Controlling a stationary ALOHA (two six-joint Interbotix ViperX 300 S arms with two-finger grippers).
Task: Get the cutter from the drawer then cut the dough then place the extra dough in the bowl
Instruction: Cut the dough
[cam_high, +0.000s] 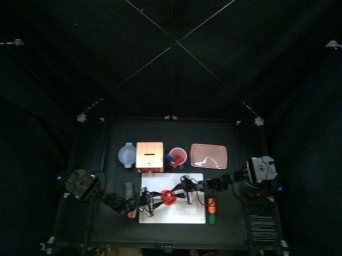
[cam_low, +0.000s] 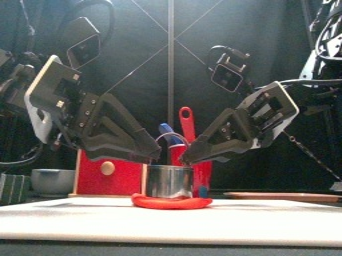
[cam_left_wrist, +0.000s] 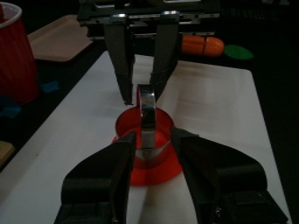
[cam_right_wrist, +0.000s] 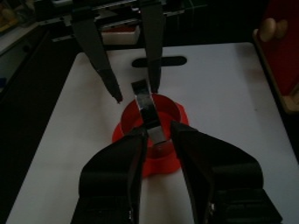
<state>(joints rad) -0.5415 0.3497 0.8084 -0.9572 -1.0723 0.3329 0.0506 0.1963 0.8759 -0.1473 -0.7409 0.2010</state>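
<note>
**Both arms down on the cutter, dough still in one piece**

The cutter (cam_low: 167, 184) is standing on the red dough (cam_low: 171, 202) in the middle of the white cutting board (cam_low: 80, 222), wire handle sticking up. So it's already out of the drawer and sitting on the dough.

The left gripper (cam_low: 146, 157) comes down onto it from the left, and its fingers (cam_left_wrist: 105, 175) are still open around the cutter's handle, one each side. The right gripper (cam_low: 189, 157) mirrors it from the other side. Its fingers (cam_right_wrist: 111, 175) are right at the cutter too, but I honestly can't tell if they're pinching it or just spread around it.

Containers:
- The red cup (cam_left_wrist: 10, 61) is just behind the board, with the blue knife (cam_low: 163, 131) and the red knife (cam_low: 186, 118) poking out the top.
- The blue-grey bowl (cam_low: 51, 181) is back left. I can't see inside it from the front, and it's too small to judge from above.
- The wooden box (cam_high: 150, 150) is right next to the bowl, red drawer front (cam_low: 94, 175) facing forward. I can't tell how far the drawer is pulled out.
- The pink tray (cam_high: 210, 155) is back right on the bench (cam_high: 187, 130).

A couple of toy foods (cam_left_wrist: 201, 44) lie on the bench just off the board's right edge.
</note>
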